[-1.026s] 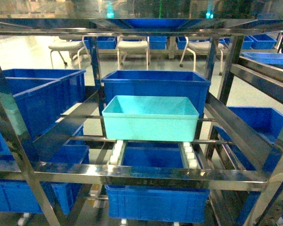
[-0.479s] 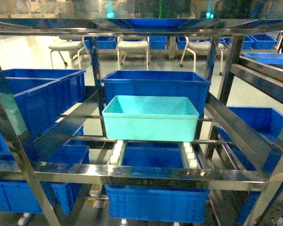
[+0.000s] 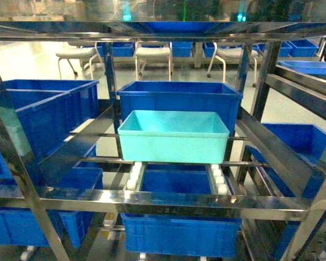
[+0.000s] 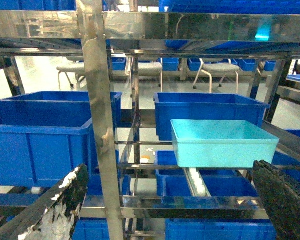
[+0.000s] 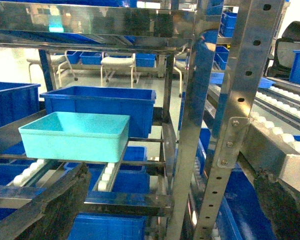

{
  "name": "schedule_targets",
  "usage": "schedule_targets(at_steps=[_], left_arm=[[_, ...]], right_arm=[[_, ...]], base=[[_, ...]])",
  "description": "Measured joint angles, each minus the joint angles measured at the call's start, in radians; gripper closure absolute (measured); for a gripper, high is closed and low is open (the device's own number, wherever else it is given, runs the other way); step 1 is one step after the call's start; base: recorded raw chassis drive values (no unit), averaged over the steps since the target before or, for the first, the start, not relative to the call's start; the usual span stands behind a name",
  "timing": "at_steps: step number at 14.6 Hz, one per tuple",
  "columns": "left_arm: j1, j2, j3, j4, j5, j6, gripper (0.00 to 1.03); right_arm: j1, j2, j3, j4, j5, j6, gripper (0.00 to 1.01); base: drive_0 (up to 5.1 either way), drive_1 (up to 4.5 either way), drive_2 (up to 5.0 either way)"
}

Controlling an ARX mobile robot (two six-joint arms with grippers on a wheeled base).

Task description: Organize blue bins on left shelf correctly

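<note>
The turquoise blue bin [image 3: 174,136] sits empty and upright on white roller strips [image 3: 135,175] in the middle tier of the left shelf [image 3: 168,202], a steel rack. It also shows as the blue bin [image 4: 222,145] in the left wrist view and the blue bin [image 5: 75,136] in the right wrist view. My left gripper [image 4: 170,200] is open, well short of the rack's front rail, with nothing between its fingers [image 4: 55,210]. My right gripper [image 5: 167,205] is open too, its fingers [image 5: 282,205] wide apart and holding nothing. Neither gripper appears in the head view.
A dark blue ribbed bin [image 3: 179,98] stands right behind the turquoise one. More dark blue bins fill the left bay [image 3: 49,114], the lower tier [image 3: 179,234] and the right rack [image 3: 293,147]. Steel posts [image 4: 101,125] [image 5: 235,120] stand close in front of both wrists. Chairs [image 3: 152,54] are behind.
</note>
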Motion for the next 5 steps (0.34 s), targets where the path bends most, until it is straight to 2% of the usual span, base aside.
schedule_targets(at_steps=[5], left_arm=[[0.0,0.0,0.0,0.0,0.0,0.0,0.05]], right_arm=[[0.0,0.0,0.0,0.0,0.0,0.0,0.03]], base=[[0.0,0.0,0.0]])
